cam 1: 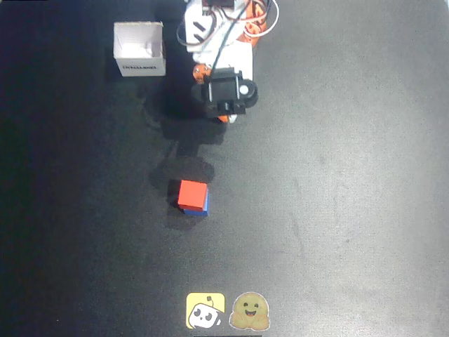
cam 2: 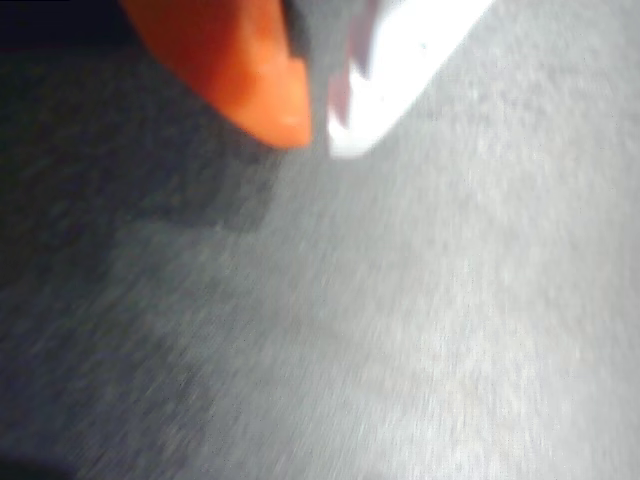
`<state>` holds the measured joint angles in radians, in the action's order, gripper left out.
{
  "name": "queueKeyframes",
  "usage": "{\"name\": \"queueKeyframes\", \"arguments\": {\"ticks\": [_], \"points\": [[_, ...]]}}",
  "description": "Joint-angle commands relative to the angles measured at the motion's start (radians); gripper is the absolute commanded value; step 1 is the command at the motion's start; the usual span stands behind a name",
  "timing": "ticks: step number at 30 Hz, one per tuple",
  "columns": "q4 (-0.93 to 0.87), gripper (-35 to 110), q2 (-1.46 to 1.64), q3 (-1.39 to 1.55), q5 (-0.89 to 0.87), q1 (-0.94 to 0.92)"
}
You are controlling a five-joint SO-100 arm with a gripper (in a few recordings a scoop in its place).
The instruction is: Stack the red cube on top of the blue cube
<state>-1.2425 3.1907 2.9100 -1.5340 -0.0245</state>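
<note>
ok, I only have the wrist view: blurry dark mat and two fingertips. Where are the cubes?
Observer: Overhead, the red cube sits on top of the blue cube, mid-table.
Operator: Where's the tool relative to them?
Observer: Overhead, the arm is folded back near its base; the stack lies below it in the picture, clear of it.
Operator: Anything else nearby?
Observer: A white box, open at the top, stands at upper left, away from the stack.

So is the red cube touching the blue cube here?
Touching. In the overhead view the red cube sits on the blue cube, whose blue edge peeks out at right and below, with no gap between them.
</note>
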Motion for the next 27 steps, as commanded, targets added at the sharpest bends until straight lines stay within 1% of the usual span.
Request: {"name": "queueKeyframes", "arguments": {"ticks": [1,5,9,27], "points": [[0.006,0,0.006,0.031,-0.012,-0.002],[-0.026,0,0.006,0.043,-0.012,-0.003],[-0.103,0,0.006,0.043,-0.015,-0.011],[-0.101,0,0.006,0.043,-0.012,-0.011]]}}
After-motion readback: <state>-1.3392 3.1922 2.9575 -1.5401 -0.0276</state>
